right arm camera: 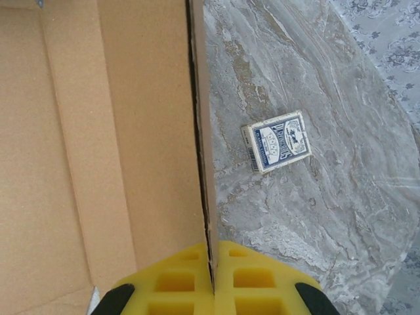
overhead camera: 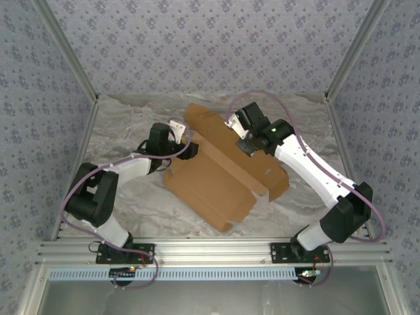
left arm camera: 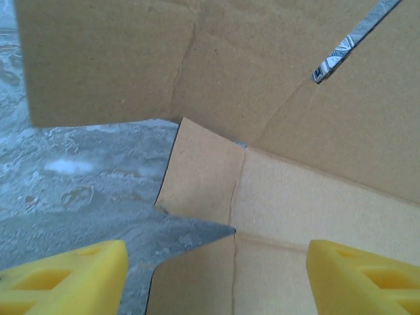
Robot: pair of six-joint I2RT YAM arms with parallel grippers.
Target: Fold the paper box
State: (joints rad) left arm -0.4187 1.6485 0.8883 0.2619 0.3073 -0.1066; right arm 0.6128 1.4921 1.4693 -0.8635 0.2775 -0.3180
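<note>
Right tool (right arm camera: 211, 270) was found pressed together on the paper box (right arm camera: 131, 131), with the thin top edge of an upright cardboard panel pinched between its yellow pads. In the top view this right tool (overhead camera: 247, 140) was placed at the far right part of the paper box (overhead camera: 216, 180), which lay partly folded and set diagonally in the middle of the table (overhead camera: 131, 197), one long side panel being raised along its right edge.

Left tool (left arm camera: 216, 275) was held spread wide, its yellow fingers (left arm camera: 65, 275) standing well apart at either side of the wrist view, and nothing was gripped between them. Below it a creased flap corner of the paper box (left arm camera: 295, 65) and a patch of bare marbled table (left arm camera: 79, 164) were shown. From above, the left tool (overhead camera: 186, 149) was located at the left side of the box.

A small blue-and-white card pack (right arm camera: 279, 141) was seen lying flat on the table (right arm camera: 295, 230), to the right of the pinched panel and apart from it.
</note>
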